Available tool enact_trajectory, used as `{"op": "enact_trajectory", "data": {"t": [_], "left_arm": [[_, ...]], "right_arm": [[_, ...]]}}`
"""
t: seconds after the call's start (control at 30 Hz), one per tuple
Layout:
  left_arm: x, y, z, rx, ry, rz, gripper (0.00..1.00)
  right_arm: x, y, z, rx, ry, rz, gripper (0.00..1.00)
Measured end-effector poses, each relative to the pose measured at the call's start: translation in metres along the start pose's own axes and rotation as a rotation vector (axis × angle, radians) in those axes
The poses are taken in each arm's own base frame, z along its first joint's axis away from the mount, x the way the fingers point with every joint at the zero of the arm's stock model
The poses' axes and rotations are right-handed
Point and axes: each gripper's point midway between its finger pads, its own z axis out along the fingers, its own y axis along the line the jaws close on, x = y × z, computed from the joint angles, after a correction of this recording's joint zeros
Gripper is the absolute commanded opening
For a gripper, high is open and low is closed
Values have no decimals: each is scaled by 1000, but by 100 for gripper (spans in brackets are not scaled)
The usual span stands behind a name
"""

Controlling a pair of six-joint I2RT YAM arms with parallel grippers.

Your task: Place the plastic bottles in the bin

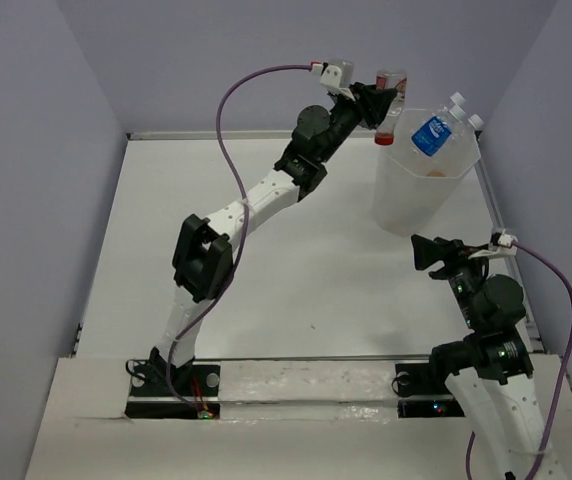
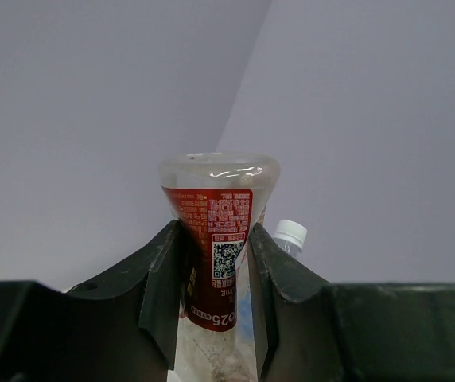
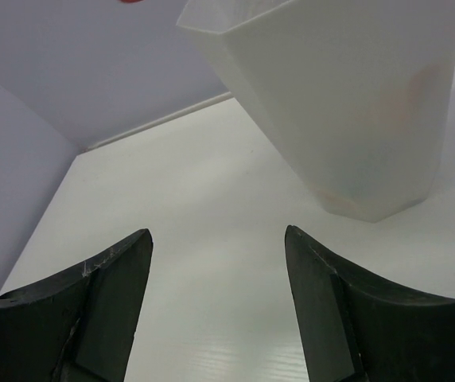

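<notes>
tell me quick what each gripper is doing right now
Left gripper: closed on the red-labelled bottle.
Right gripper: open, holding nothing.

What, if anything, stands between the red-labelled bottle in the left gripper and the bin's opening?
Nothing visible does. The left gripper holds the red-labelled bottle cap-down just above the left rim of the bin. The bottles inside lean toward the far right side, so the opening below the cap looks free.
</notes>
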Motion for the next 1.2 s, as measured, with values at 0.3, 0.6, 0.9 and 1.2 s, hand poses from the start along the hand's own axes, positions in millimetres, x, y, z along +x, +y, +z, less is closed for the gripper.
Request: {"op": "enact_trajectory", "data": {"t": [0.3, 0.6, 0.9, 1.2], "left_arm": [[24, -24, 50, 3, -148, -16, 0], [27, -35, 47, -76, -193, 109, 3], [74, 16, 35, -223, -99, 312, 40], [124, 15, 19, -227, 2, 415, 99]], "right_arm": [[23, 4, -3, -52, 74, 10, 73], [23, 11, -7, -90, 74, 12, 72], [21, 14, -12, -112, 54, 15, 72], [21, 13, -12, -111, 55, 15, 72]]}}
